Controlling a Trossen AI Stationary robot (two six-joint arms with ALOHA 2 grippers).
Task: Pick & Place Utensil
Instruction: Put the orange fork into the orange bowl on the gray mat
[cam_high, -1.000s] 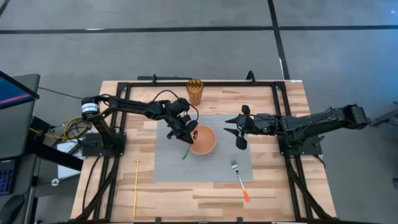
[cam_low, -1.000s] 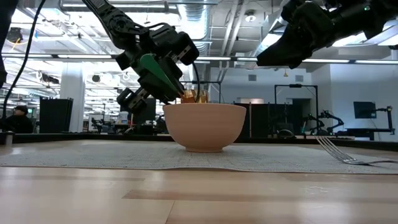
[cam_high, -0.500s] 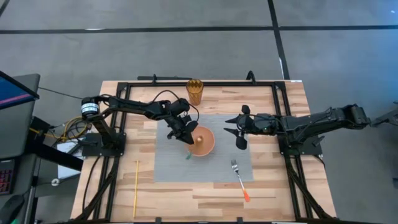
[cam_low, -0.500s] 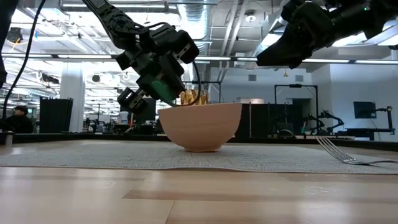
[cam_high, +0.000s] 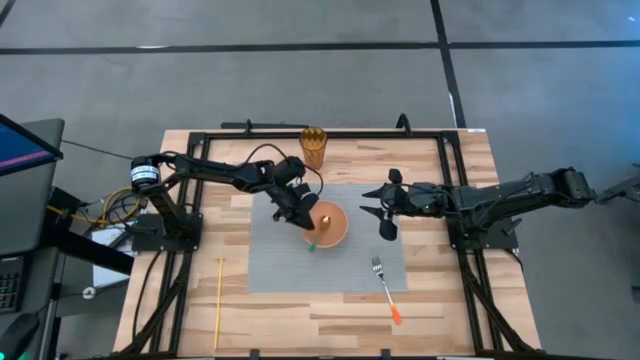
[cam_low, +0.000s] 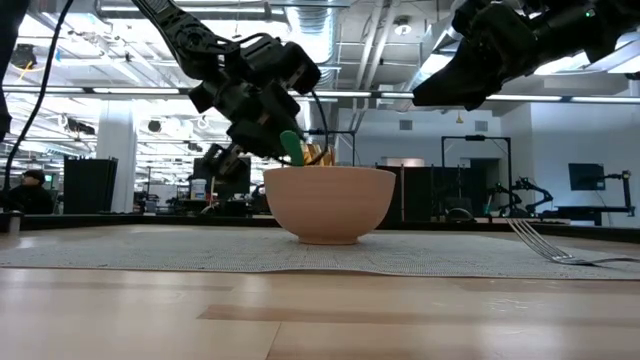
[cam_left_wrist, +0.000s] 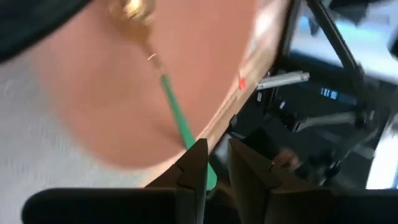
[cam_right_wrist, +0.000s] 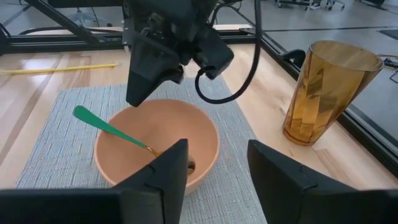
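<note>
The spoon has a green handle (cam_right_wrist: 99, 124) and a gold head (cam_right_wrist: 185, 165). It lies in the peach bowl (cam_high: 328, 229) on the grey mat: the head is on the bowl's floor and the handle leans on the rim, its end (cam_high: 311, 246) sticking out toward the near edge. My left gripper (cam_high: 297, 215) hovers just above the bowl's left rim. In the left wrist view the left gripper (cam_left_wrist: 216, 149) shows a narrow gap, and the handle end lies in line with that gap without visibly touching. My right gripper (cam_high: 379, 212) waits open, right of the bowl.
An amber tumbler (cam_high: 313, 147) stands beyond the mat near the far edge. A fork with an orange handle (cam_high: 386, 291) lies at the mat's near right corner. A yellow stick (cam_high: 218, 300) lies on the wood near the left edge.
My left gripper has shifted slightly right, toward the bowl. The spoon's handle has swung from slanting outside the bowl's left side to leaning on the rim, its end moving right. The bowl tipped half a second ago and now stands level again.
</note>
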